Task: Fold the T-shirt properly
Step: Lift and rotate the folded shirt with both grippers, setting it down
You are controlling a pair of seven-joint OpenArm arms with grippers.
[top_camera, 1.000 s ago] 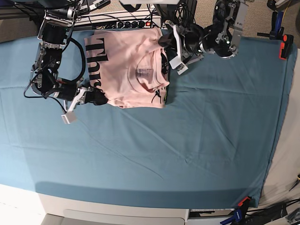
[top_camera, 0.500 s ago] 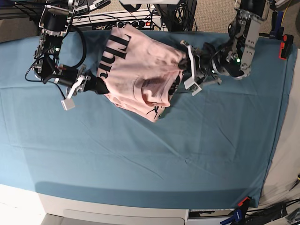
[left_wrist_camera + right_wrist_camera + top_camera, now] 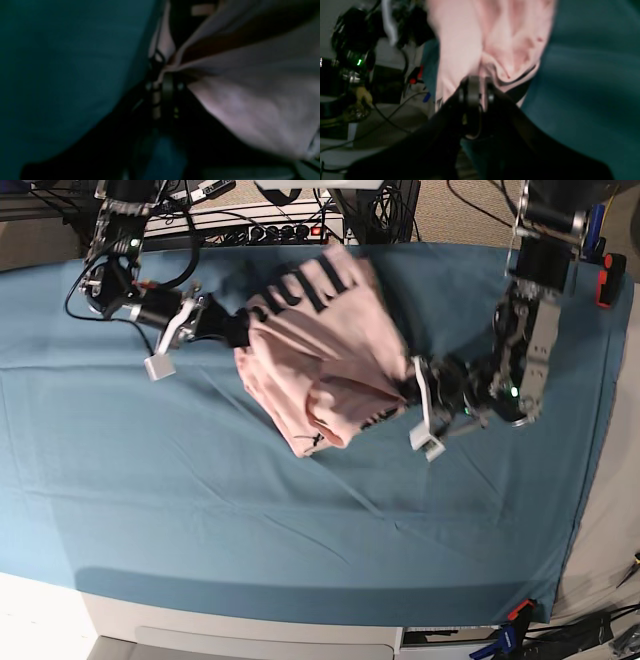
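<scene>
The pale pink T-shirt [image 3: 320,355] hangs bunched between my two grippers above the teal table cloth [image 3: 300,510], with black lettering [image 3: 310,285] showing on its far side. My right gripper [image 3: 235,330] is shut on the shirt's left edge; the right wrist view shows it [image 3: 476,80] pinching the pink fabric [image 3: 495,37]. My left gripper [image 3: 408,390] is shut on the shirt's right edge; the left wrist view shows it [image 3: 162,72] gripping the fabric [image 3: 250,100]. The neck label is hidden.
A power strip [image 3: 270,228] and cables lie behind the table's back edge. A red clamp [image 3: 605,280] holds the cloth at the back right corner. The cloth's right edge [image 3: 590,480] and the white front edge [image 3: 250,630] bound the table.
The shirt has been lifted off the back of the table and swung round. My left gripper moved forward and right, and my right gripper moved back, both still holding the shirt.
</scene>
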